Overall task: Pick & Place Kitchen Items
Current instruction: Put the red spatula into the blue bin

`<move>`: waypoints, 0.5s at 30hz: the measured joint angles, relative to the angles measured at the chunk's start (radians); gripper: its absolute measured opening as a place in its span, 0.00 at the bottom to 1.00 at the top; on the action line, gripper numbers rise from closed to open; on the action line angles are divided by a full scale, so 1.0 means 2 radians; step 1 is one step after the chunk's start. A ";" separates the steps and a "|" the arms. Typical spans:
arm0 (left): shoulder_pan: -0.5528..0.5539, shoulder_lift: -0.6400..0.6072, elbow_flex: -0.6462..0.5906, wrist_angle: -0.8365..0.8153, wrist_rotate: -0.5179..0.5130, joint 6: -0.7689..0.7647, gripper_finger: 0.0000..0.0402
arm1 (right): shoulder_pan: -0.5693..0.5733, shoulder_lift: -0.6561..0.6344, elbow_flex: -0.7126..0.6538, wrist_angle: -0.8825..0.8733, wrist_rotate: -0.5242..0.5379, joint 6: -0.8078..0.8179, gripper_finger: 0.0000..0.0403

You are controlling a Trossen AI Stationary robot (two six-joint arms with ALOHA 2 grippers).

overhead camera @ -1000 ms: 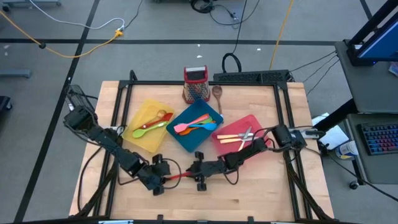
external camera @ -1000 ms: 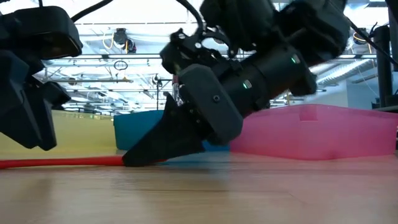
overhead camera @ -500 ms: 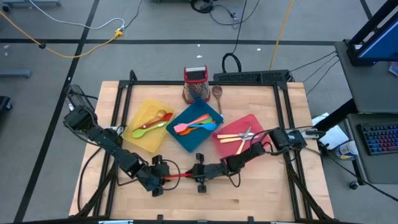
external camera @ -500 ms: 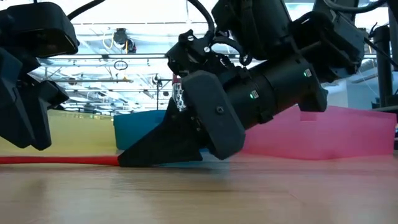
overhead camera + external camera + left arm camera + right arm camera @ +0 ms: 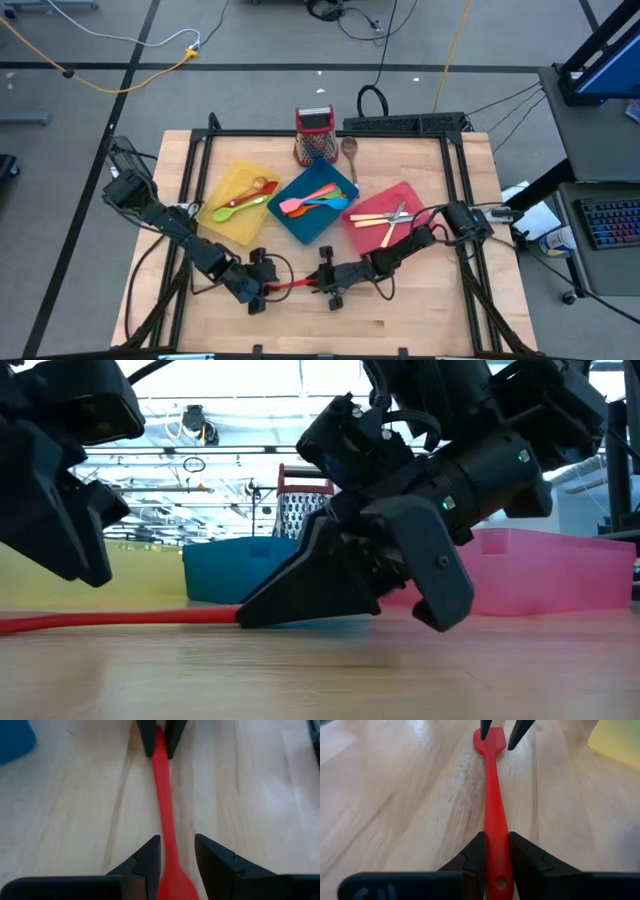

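Closing on the handle end of the long red silicone spatula (image 5: pixel 295 284), my right gripper (image 5: pixel 326 283) now pinches it, where a moment ago those fingers stood wider around it. My left gripper (image 5: pixel 258 287) is spread around the blade end, its fingers (image 5: pixel 148 862) flanking the spatula without pressing it. The spatula lies flat on the wooden tabletop (image 5: pixel 420 320) between both grippers, so I judge this a handover: the right side has it and can carry it to a tray.

From left to right, the flat yellow plastic tray (image 5: pixel 232 222) holds a green plastic spoon (image 5: pixel 238 208), a wooden spoon (image 5: pixel 254 187) and a red utensil. The teal plastic tray (image 5: pixel 303 224) holds orange, pink and blue utensils. The red plastic tray (image 5: pixel 362 235) holds pale-handled cutlery (image 5: pixel 375 221). Behind them stand a red-topped metal grater (image 5: pixel 314 136) and another wooden spoon (image 5: pixel 350 155) on the tabletop.
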 joint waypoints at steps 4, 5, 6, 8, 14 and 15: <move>0.009 0.000 0.000 0.010 0.009 -0.010 0.31 | 0.001 -0.001 0.000 0.008 0.017 -0.033 0.15; 0.010 0.000 0.000 0.010 0.008 -0.009 0.31 | 0.001 -0.001 0.000 0.009 0.023 -0.038 0.15; 0.012 0.000 0.000 0.009 0.008 -0.008 0.31 | 0.001 -0.001 0.000 0.009 0.029 -0.040 0.15; 0.016 0.000 0.000 0.008 0.008 -0.006 0.31 | 0.001 -0.001 0.000 0.009 0.029 -0.039 0.15; 0.022 -0.007 0.000 0.010 -0.014 -0.004 0.31 | 0.004 -0.012 0.000 0.002 0.031 -0.060 0.16; 0.024 -0.009 0.000 0.014 -0.024 -0.003 0.31 | 0.005 -0.019 0.000 -0.007 0.031 -0.064 0.16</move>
